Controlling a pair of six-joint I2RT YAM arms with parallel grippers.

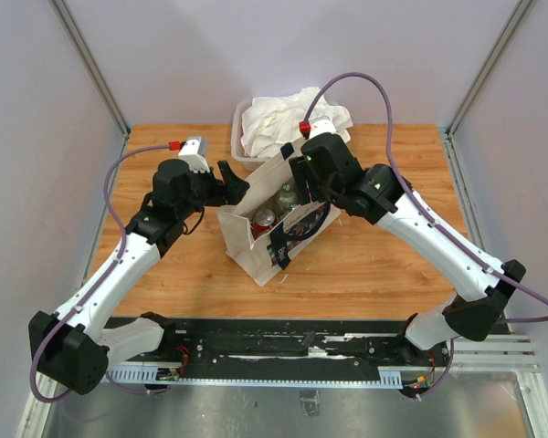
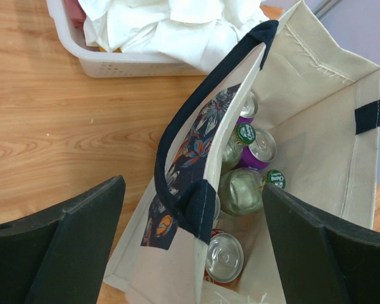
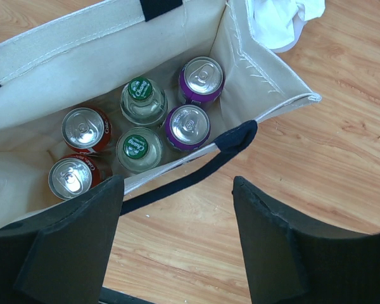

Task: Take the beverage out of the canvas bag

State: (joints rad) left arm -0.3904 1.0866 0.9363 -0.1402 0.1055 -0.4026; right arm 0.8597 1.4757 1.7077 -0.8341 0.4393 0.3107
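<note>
Approach step: right end effector (image 3: 176, 190) hangs released over the bag (image 3: 82, 38); left end effector (image 2: 191, 190), released, straddles its wall. Next: descend onto a can (image 3: 187, 125), clench.

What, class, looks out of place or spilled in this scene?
Nothing is spilled or damaged. The cans and bottles stand upright in the bag; only the white cloth bulges over the rim of its tub.

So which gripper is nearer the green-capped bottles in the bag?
Right. The right gripper hangs open over the canvas bag's right rim, beside the green-capped bottles; the left gripper is open at the bag's left wall, farther off.
</note>
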